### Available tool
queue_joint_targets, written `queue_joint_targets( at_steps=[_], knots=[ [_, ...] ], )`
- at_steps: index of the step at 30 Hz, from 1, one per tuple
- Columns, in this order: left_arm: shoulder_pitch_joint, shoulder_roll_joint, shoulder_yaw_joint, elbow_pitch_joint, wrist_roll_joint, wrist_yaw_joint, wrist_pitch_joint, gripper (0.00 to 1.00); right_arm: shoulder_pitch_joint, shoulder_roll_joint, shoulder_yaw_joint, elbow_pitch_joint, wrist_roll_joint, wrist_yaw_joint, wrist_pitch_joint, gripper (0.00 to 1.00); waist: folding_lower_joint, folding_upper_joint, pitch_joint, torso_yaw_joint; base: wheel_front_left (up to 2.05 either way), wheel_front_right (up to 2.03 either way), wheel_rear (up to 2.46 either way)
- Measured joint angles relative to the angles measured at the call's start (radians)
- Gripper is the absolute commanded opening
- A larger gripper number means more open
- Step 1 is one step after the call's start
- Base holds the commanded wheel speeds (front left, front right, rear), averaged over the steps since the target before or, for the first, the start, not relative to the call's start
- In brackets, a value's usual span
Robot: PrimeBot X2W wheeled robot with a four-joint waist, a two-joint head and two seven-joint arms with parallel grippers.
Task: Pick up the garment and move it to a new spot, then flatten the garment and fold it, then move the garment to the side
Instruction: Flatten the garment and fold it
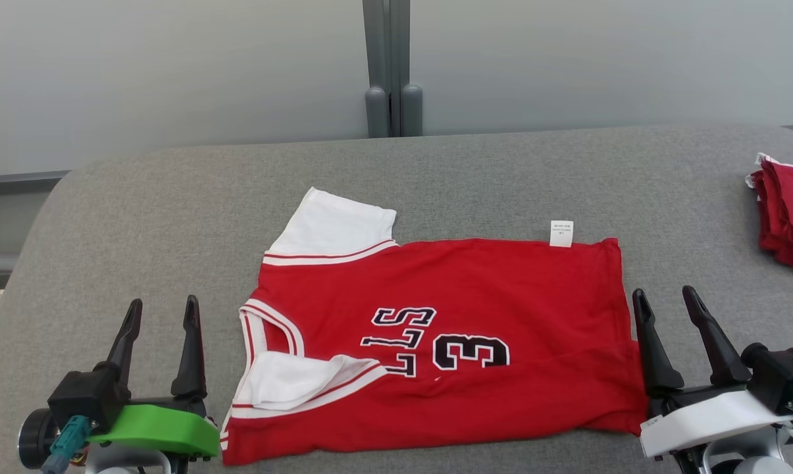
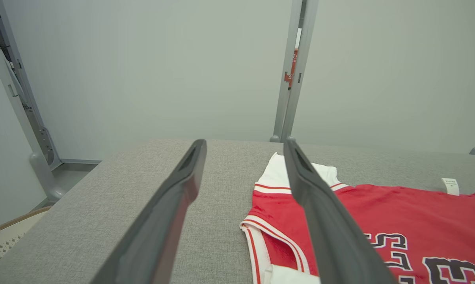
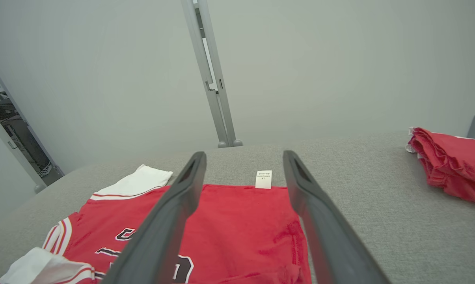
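- While both sets of jaws stand wide open and hold nothing, the jersey (image 1: 449, 296) lies spread on the grey tabletop (image 1: 172, 210) between them.
- Left jaws: the left fingers (image 1: 189, 349) point away from the robot, just beside the jersey's collar end. In the left wrist view, bare tabletop shows in the gap between them.
- Right jaws: the right fingers (image 1: 653, 349) point the same way at the hem end. The inner one overlaps the hem's edge in the head view, but it does not touch the cloth.
- The jersey is red, with its collar toward the robot's left and its hem toward the right. A dark "3" and some letters face up.
- Its white far sleeve (image 1: 333, 227) lies flat, reaching away from the robot.
- The near sleeve (image 1: 297, 382) is folded over onto the red body.
- A white label (image 1: 561, 233) sticks out from the far edge.
- A red pile (image 1: 791, 217) sits at the tabletop's far right, well apart from the jersey.
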Motion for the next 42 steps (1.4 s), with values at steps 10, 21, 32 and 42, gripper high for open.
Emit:
queue_joint_targets(
  at_steps=[10,21,32,42],
  knots=[
    [0.071,0.017,0.041,-0.023,0.006,0.003,0.0,1.0,0.063,0.012,-0.035,-0.007,-0.03,0.0,-0.017,1.0,0.0,0.0,-0.019,0.004,0.0,0.0,0.0],
    [0.124,-0.006,0.054,-0.007,0.009,-0.018,0.0,1.0,0.105,0.029,-0.049,0.014,-0.043,0.0,-0.008,1.0,0.0,0.0,-0.028,0.019,0.0,0.0,0.0],
    [0.125,-0.026,0.067,0.012,0.034,-0.04,0.0,1.0,0.113,0.036,-0.036,0.027,-0.058,0.0,-0.002,1.0,0.0,0.0,-0.033,0.017,0.0,0.0,0.0],
    [0.125,-0.036,0.081,0.024,0.045,-0.053,0.0,1.0,0.113,0.039,-0.036,0.028,-0.06,0.0,0.001,1.0,0.0,0.0,-0.027,0.017,0.0,0.0,0.0]
  ],
)
